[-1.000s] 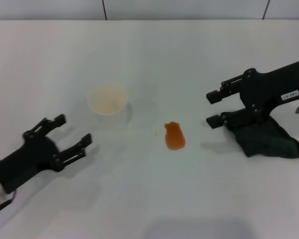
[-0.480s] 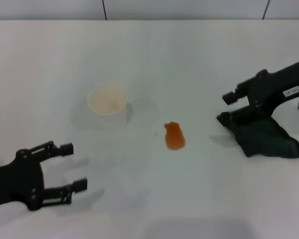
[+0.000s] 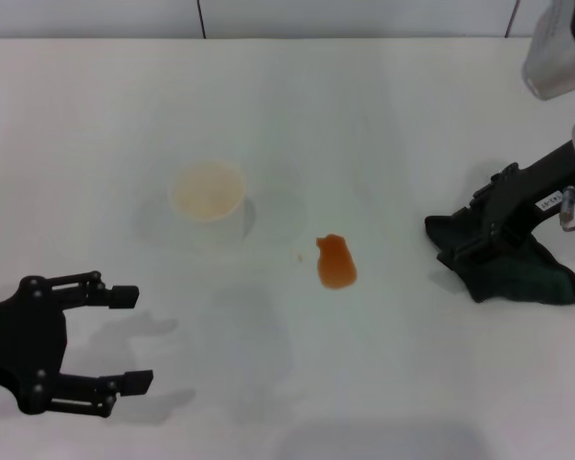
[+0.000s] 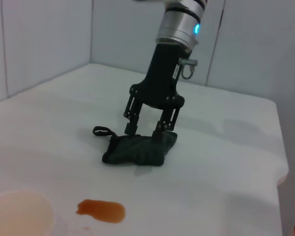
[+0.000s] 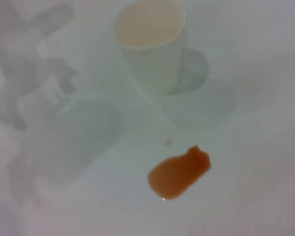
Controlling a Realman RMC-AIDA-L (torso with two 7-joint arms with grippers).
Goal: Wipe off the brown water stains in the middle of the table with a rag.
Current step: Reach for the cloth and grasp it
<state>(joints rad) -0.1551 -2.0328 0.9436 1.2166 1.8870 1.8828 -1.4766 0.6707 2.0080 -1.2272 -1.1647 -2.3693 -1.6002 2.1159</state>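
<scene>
The rag (image 3: 513, 273) lies at the right side of the table (image 3: 383, 105), a dark crumpled heap, and the right gripper (image 3: 457, 240) hovers just above its left end. In the left wrist view that gripper (image 4: 144, 129) points steeply down with its two fingers spread and their tips just above the cloth (image 4: 137, 150), one to each side of a raised fold. The fingers have not closed on anything, so the rag is not yet gripped.

From the gripper outward, the relation that counts is the line to the brown water stains (image 3: 336, 262). The blob lies to the left of the rag, near the middle of the table, at about the same depth, with bare white surface between them. Its longer axis runs roughly near-to-far in the head view, so a sweep coming from the right would cross it broadside. In my judgement the coming move calls for pinching the fold, then carrying or dragging the cloth straight left.

Farther left and a little farther back stands a white paper cup (image 3: 207, 193), just beyond the stain; a long leftward stroke could knock it.

The left gripper (image 3: 125, 337) hangs at the near left corner, open and empty, well apart from the stain. The right arm is clearly the nearer one.
</scene>
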